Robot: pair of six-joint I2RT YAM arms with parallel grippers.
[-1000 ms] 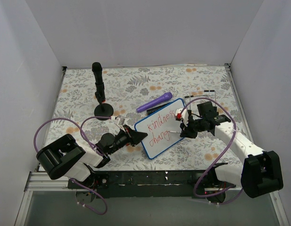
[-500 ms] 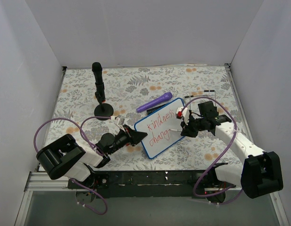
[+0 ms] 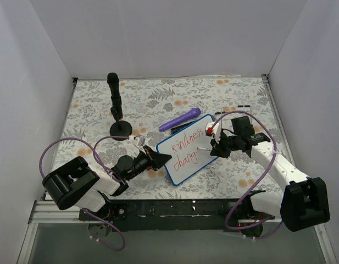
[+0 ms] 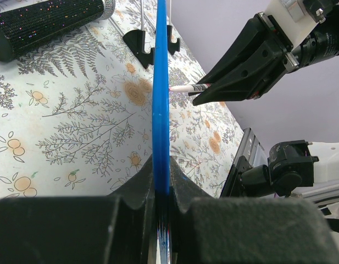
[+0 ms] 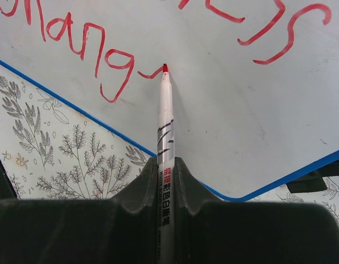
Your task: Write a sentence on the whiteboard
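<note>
The whiteboard point(image 3: 183, 169) lies tilted on the floral mat, white with a blue frame. My left gripper point(image 3: 162, 158) is shut on its left edge, and the left wrist view shows the blue frame point(image 4: 161, 99) pinched edge-on between the jaws point(image 4: 162, 181). The sentence point(image 3: 189, 144) is red handwriting: "kindness" on top, "chang" point(image 5: 76, 41) below. My right gripper point(image 3: 215, 149) is shut on a white red-tipped marker point(image 5: 165, 126). Its tip point(image 5: 165, 68) touches the board at a short new stroke just after the "g".
A purple microphone-shaped wand lies just beyond the board's far edge. A black stand with a round base point(image 3: 116, 110) rises at the back left. A thin wire stand with black feet point(image 4: 153, 41) sits past the board. White walls enclose the mat.
My right gripper and the marker have edged slightly toward the back, and a new red stroke follows "chang". The left gripper and the board have not moved.
</note>
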